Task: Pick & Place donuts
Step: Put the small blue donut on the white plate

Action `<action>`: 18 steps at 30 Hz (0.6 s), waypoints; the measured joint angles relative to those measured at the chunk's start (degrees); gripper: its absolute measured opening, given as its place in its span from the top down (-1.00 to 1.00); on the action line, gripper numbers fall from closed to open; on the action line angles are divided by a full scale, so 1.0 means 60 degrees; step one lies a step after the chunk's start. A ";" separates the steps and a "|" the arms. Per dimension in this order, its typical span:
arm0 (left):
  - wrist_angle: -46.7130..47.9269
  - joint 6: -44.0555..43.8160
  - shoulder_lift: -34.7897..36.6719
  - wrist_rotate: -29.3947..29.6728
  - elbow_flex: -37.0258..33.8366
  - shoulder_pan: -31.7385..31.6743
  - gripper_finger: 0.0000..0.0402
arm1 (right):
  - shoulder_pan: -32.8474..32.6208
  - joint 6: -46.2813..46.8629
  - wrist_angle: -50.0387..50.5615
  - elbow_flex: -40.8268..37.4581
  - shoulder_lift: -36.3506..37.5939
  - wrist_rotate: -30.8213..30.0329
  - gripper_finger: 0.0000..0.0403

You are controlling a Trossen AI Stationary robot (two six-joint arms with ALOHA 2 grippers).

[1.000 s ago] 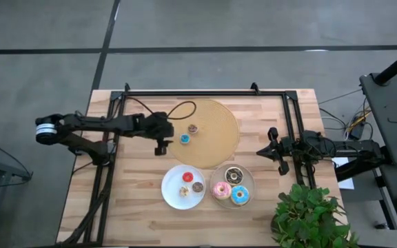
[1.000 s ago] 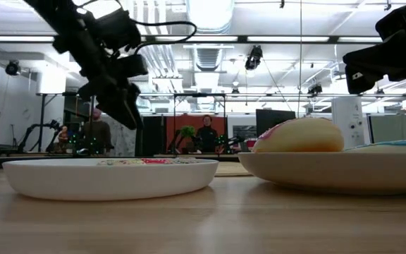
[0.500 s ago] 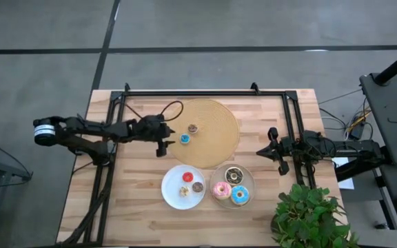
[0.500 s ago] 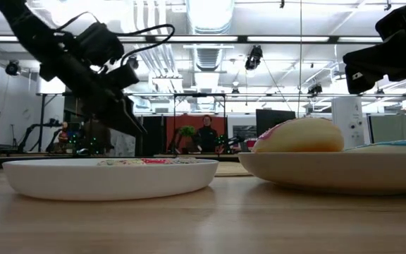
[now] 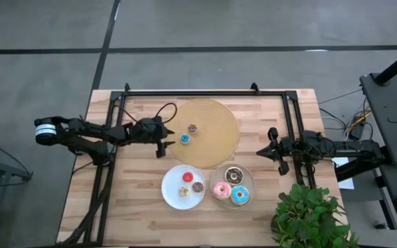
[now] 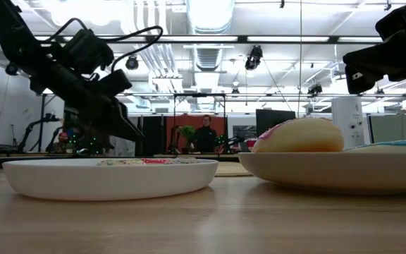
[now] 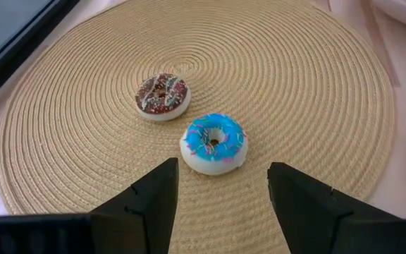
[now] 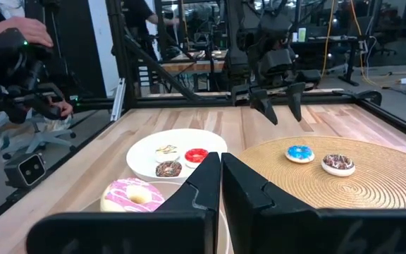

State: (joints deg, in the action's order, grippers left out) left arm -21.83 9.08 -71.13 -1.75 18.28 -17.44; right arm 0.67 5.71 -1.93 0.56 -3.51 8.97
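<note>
Seen from above, a wooden table (image 5: 136, 220) carries a round woven mat (image 5: 219, 114) at its centre and two plates nearer the front edge. The left gripper (image 5: 161, 141) hovers low at the mat's left edge with its two fingers spread apart and nothing between them. Just ahead of it on the mat lies a tiny blue donut (image 5: 185, 138), not touched, and a little beyond that a tiny brown donut (image 5: 193, 129). In the left wrist view the blue donut sits just past the open fingertips (image 7: 162, 185).

The left plate (image 5: 171, 196) holds three tiny donuts: a red one (image 5: 187, 177), a tan one (image 5: 183, 191) and a dark brown one (image 5: 198, 187). The right plate (image 5: 217, 176), just beside the first, seems to hold three larger donuts: chocolate (image 5: 233, 175), pink (image 5: 220, 189) and light blue (image 5: 239, 195).

The right gripper (image 5: 273, 151) waits at the table's right side, fingers pressed together and empty. A potted plant (image 5: 309, 217) stands at the front right corner. A person's hand (image 8: 21, 28) shows beside the table.
</note>
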 joint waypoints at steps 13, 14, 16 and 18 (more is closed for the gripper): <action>-0.0608 -0.0255 -0.0328 0.0020 0.0000 -0.0021 0.02 | 0.0000 0.0019 0.0000 0.0000 0.0000 0.0000 0.96; -0.0663 -0.0269 -0.0328 0.0022 -0.0014 -0.0027 -0.01 | 0.0000 0.0012 0.0000 0.0000 0.0000 0.0004 0.96; -0.0868 -0.0302 -0.0328 0.0025 -0.0094 -0.0031 -0.08 | 0.0000 -0.0021 0.0000 0.0000 0.0000 0.0000 0.96; -0.0948 -0.0333 -0.0328 0.0057 -0.0159 -0.0031 -0.16 | -0.0004 -0.0010 0.0000 0.0000 0.0000 0.0002 0.96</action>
State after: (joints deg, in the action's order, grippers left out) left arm -27.51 7.08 -73.10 -1.41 17.33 -17.63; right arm 0.64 5.65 -1.93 0.56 -3.51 8.98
